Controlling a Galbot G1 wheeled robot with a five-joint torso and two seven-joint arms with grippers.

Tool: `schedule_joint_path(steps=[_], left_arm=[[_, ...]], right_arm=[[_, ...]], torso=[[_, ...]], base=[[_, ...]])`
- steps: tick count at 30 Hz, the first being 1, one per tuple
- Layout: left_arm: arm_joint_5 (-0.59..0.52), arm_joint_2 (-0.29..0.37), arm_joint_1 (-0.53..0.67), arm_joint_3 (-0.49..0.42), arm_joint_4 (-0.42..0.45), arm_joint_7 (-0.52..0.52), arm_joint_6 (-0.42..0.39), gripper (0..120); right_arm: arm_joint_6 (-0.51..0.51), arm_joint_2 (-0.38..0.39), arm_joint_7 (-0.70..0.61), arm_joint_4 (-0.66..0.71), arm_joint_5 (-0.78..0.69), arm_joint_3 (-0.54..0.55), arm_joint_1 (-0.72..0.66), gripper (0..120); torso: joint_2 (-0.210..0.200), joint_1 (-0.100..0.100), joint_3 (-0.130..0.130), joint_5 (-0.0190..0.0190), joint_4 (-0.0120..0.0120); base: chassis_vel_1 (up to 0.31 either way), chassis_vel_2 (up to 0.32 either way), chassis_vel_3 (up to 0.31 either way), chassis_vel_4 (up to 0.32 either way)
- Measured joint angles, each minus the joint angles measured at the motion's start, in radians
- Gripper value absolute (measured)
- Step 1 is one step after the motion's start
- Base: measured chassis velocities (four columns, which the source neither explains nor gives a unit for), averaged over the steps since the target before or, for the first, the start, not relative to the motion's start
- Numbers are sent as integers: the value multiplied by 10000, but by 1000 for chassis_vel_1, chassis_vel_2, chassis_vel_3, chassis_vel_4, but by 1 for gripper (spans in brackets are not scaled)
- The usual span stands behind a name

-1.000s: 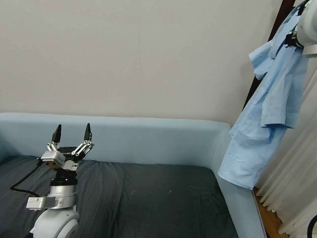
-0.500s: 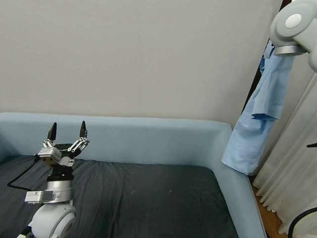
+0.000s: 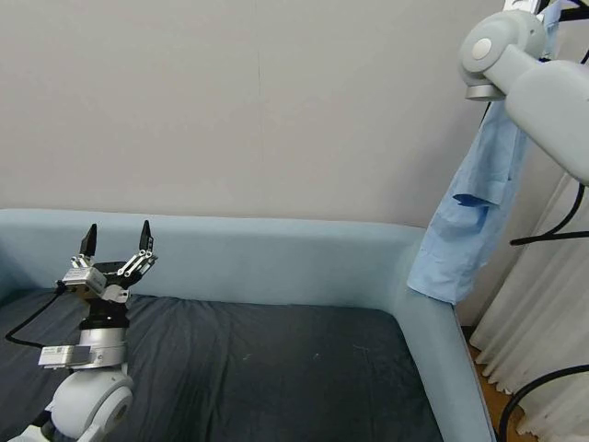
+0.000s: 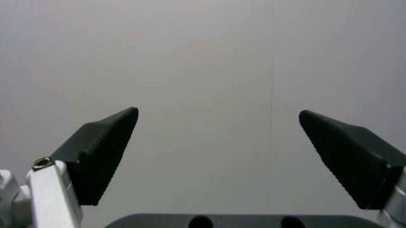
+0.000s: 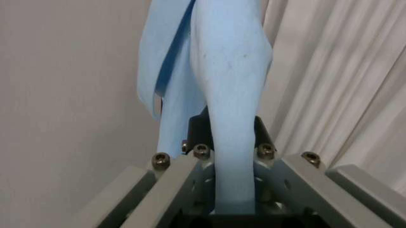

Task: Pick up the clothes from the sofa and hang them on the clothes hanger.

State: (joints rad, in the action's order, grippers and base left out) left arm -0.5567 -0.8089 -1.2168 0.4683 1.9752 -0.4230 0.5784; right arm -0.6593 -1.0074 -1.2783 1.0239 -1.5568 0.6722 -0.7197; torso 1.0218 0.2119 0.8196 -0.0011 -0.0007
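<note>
A light blue shirt (image 3: 471, 207) hangs at the far right, beyond the sofa's right armrest (image 3: 433, 322), its hem just above that armrest. My grey right arm (image 3: 538, 83) reaches up to the shirt's top near the upper right corner. In the right wrist view, my right gripper (image 5: 229, 142) is shut on a fold of the light blue shirt (image 5: 231, 71), which runs out between the fingers. My left gripper (image 3: 115, 241) is parked over the left of the sofa, pointing up and open. Nothing lies between the left gripper's (image 4: 217, 113) fingers, which face the bare wall.
The sofa has a light blue back (image 3: 276, 258) and a dark grey seat (image 3: 267, 368) with no clothes on it. White curtains (image 3: 538, 331) hang at the right, with a black cable (image 3: 550, 236) in front of them. A plain wall (image 3: 258, 101) is behind the sofa.
My right arm has swung further into view at the upper right. The shirt has risen and turned narrower, its hem now higher. My left gripper has drifted a little to the left.
</note>
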Motion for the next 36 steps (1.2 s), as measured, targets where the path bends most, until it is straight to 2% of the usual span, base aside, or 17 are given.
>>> schedule_joint_path(steps=[5,17,20,23,36], left_arm=[[-44,40,104,-109,-308,15,184,100],[-74,-58,691,-594,-557,32,226,100],[-50,-143,1016,-871,-781,35,225,100],[-55,-158,1493,-1200,-1074,38,226,100],[-52,-293,1877,-1462,-1405,53,226,100]], right_arm=[[20,-42,288,-526,396,-253,171,2],[39,-208,1365,-1384,1029,-563,362,2],[17,-322,1665,-1742,1226,-630,360,2],[52,-277,1857,-2102,1442,-668,425,2],[224,-406,2669,-2730,1935,-967,537,2]], torso=[[0,0,0,5,-9],[0,-1,0,6,-7],[0,-1,0,3,1],[0,0,0,7,-9],[0,-1,0,6,-5]], base=[[0,0,0,0],[0,0,0,0],[0,0,0,0],[0,0,0,0],[0,0,0,0]])
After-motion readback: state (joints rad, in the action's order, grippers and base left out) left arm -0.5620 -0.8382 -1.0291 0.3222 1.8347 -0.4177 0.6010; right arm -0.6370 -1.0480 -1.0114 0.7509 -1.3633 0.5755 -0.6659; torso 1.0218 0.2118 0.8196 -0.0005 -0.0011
